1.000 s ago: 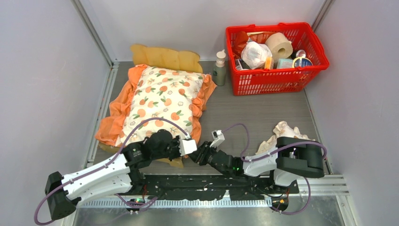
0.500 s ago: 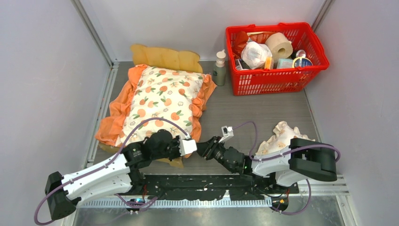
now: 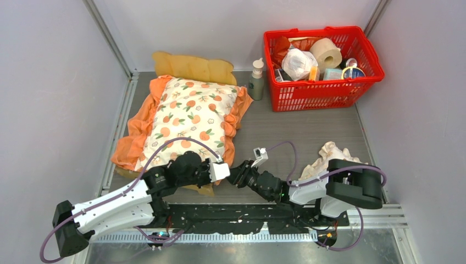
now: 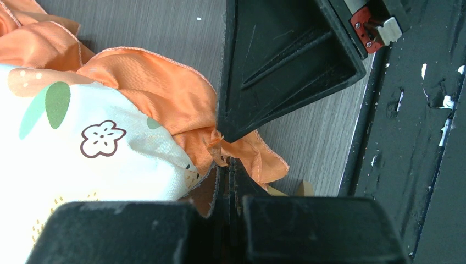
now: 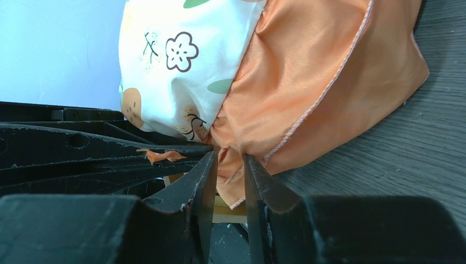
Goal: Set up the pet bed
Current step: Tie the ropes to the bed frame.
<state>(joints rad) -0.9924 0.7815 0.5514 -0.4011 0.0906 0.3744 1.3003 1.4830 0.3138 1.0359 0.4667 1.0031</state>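
**Step in hand (judged):** seat the near right corner of the cream, orange-print fabric cushion point(image 3: 192, 116) on the small light-wood pet bed with scalloped headboard point(image 3: 192, 67).

**Location:** the pet bed stands on the far left part of the grey bench point(image 3: 297, 132), with its headboard toward the back wall. The cushion covers almost all of it. Only the headboard and a sliver of wood at the near corner show.

**Procedure (advised):**
1. Move both claws together in one direction, so the thin orange satin ruffle point(image 4: 181, 104) is not stretched between them.
2. Draw the corner low and slowly. The grip is on trim, not on the filled body, so a sharp pull may slip or strain the seam.
3. Lay the corner square over the frame before release.
4. Watch clearance, since both claws work at the same corner and almost touch.

**Claw state:**
- Left claw point(image 4: 228, 169): fully closed. A small tag of the ruffle's edge shows at its tips, so it appears to pinch the ruffle. How much fabric is caught cannot be told.
- Right claw point(image 5: 229, 165): the jaws stand a narrow gap apart, and a fold of the ruffle fills that gap. It does not yet grip the fold. Its tips sit just beside the left claw's fingers point(image 5: 99, 144).

**Not yet placed:** the small cream frilled pillow point(image 3: 329, 154) lies at the near right of the bench, well apart from the bed.
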